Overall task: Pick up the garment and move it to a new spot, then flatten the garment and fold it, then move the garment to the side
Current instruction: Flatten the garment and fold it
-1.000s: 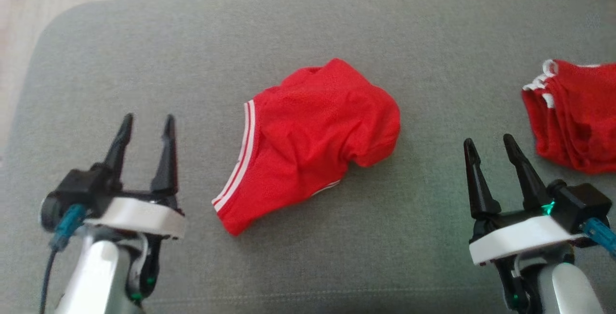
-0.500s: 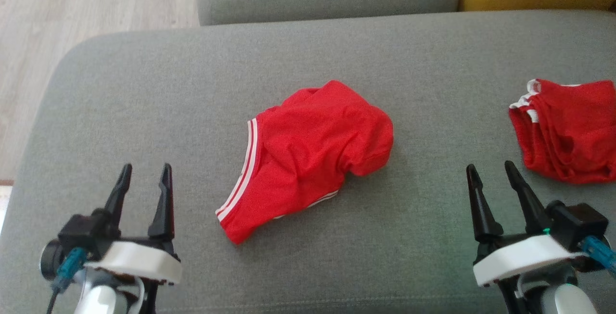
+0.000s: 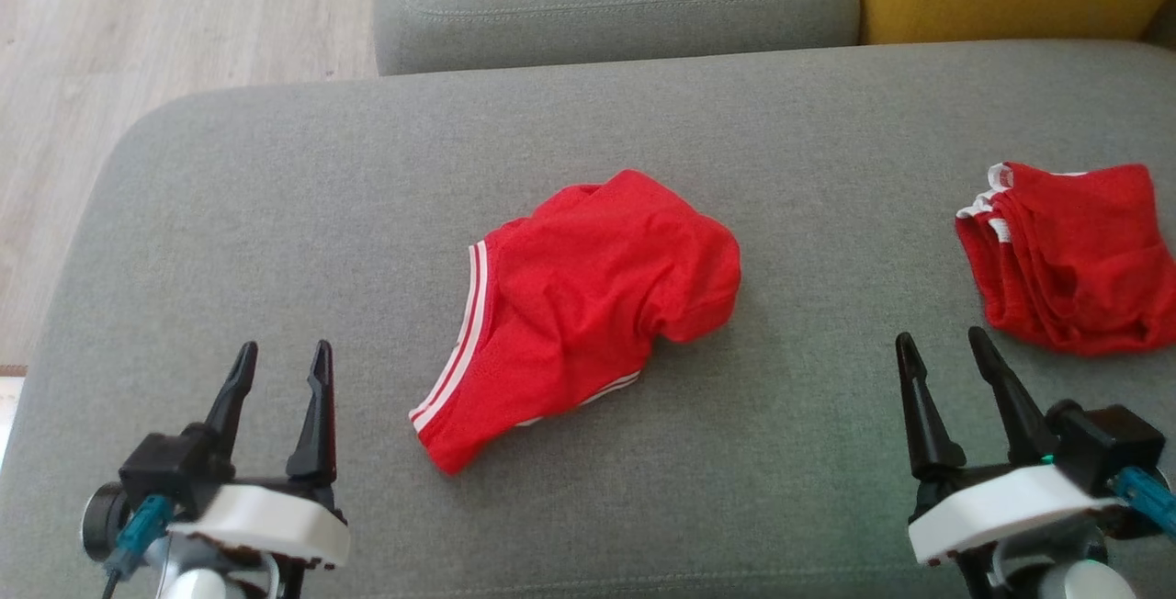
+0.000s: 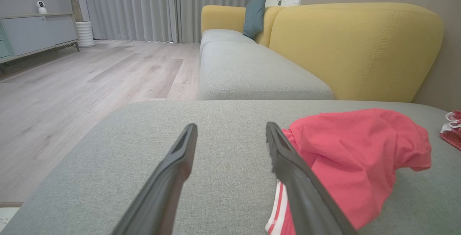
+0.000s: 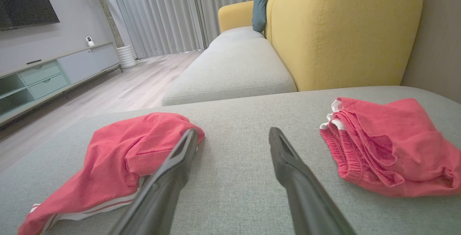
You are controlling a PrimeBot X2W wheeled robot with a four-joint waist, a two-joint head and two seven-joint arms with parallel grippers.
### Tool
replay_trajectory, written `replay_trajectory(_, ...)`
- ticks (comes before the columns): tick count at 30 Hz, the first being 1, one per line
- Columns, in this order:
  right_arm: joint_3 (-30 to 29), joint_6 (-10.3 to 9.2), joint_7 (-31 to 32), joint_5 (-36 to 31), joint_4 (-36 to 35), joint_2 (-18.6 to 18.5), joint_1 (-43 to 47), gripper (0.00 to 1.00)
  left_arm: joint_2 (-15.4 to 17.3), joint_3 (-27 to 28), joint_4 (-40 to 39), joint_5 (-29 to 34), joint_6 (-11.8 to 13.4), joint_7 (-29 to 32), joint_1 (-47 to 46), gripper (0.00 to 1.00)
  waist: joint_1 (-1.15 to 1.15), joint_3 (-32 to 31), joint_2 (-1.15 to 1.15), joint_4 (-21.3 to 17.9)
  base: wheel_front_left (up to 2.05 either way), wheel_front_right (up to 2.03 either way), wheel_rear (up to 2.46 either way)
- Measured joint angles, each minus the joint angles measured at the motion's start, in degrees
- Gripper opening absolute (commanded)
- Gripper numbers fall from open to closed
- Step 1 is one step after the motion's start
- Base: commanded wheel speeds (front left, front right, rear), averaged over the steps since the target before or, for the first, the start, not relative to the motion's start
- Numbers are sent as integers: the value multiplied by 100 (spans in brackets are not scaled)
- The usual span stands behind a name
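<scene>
There's the red garment [image 3: 588,305], crumpled in the middle of the grey cushion [image 3: 276,195], with its white-striped band [image 3: 470,323] along the 9 o'clock edge. The left gripper [image 3: 284,348] waits at 7 o'clock from it, jaws spread wide and empty. The right gripper [image 3: 942,336] sits at 4 o'clock, also wide apart with nothing held. The cloth looks thin, light and floppy, sure to sag and bunch, so a pinch on the firmer striped band should serve best. The head view puts a second red pile [image 3: 1066,259] at 3 o'clock, well apart. The right wrist view adds that pile's stacked folds, and the left wrist view reveals how high the garment humps, plus the yellow backrest [image 4: 353,47] behind.
</scene>
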Motion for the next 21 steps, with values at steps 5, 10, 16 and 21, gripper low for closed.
replay_trajectory(5,15,0,0,5,0,0,-1,100,3,-8,-4,0,9,1,-1,100,0,24,0,-2,0,0,0)
replay_trajectory(10,18,0,-1,7,1,0,-3,100,16,-13,-7,-1,42,29,-2,100,0,54,0,-7,0,0,0)
replay_trajectory(16,20,0,-8,16,5,0,-9,100,33,-26,-5,-1,54,44,-3,100,0,66,0,-8,0,0,0)
replay_trajectory(21,31,0,-10,49,11,0,-13,100,44,-47,-5,-2,59,45,-4,100,0,91,0,-7,0,0,0)
